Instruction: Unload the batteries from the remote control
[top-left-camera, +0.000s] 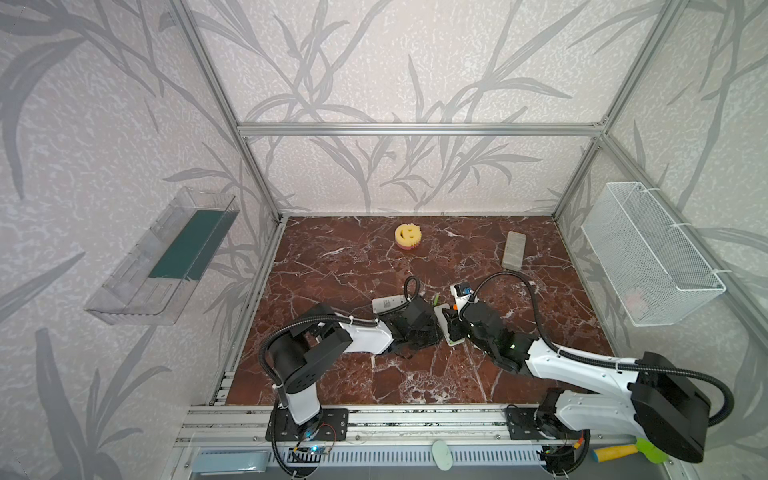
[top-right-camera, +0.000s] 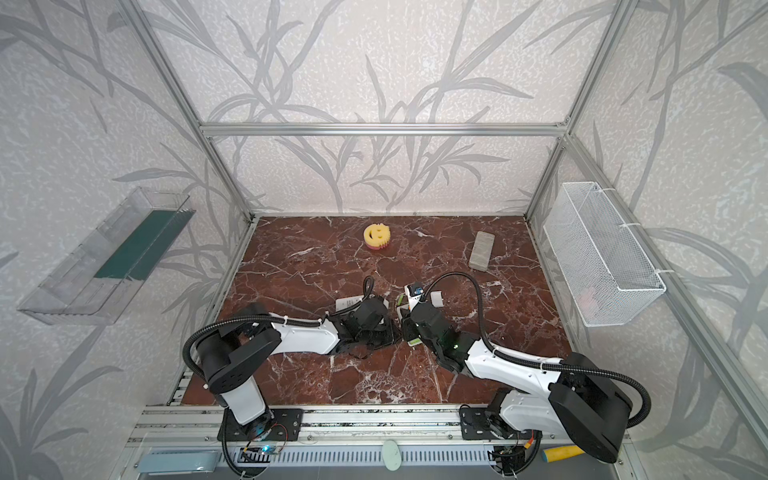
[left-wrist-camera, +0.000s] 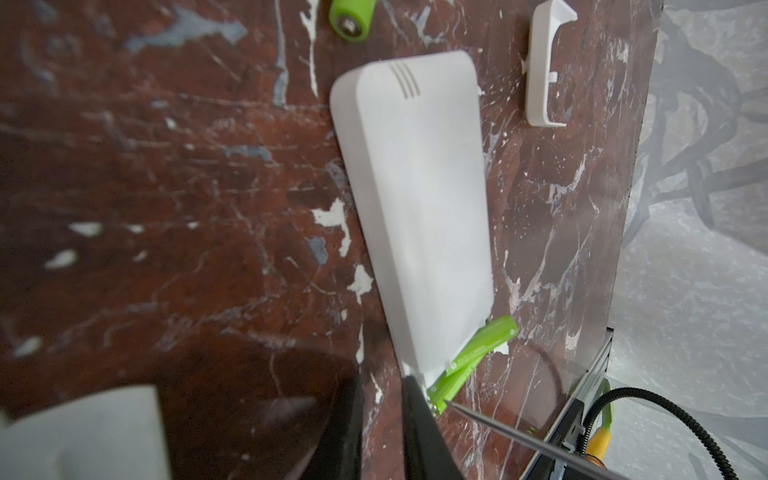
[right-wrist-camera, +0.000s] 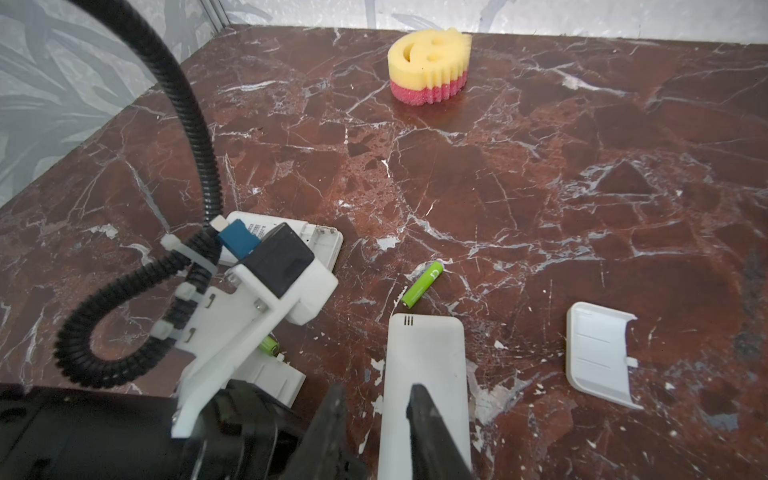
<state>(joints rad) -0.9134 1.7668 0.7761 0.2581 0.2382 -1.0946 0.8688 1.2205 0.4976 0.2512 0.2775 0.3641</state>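
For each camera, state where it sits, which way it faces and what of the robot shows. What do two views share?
Top views: high over the front edge, looking down at the table; left arm and right arm show.
Left wrist: on the left arm, looking along the left hand at the white remote and two batteries.
Right wrist: on the right arm, looking across the table to the sponge; right hand and left arm show.
Shared: both wrist views show that remote, a loose battery and a cover.

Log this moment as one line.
remote: cover off, two batteries sticking out | loose battery: on table | left gripper: at remote's battery end | right gripper: over remote
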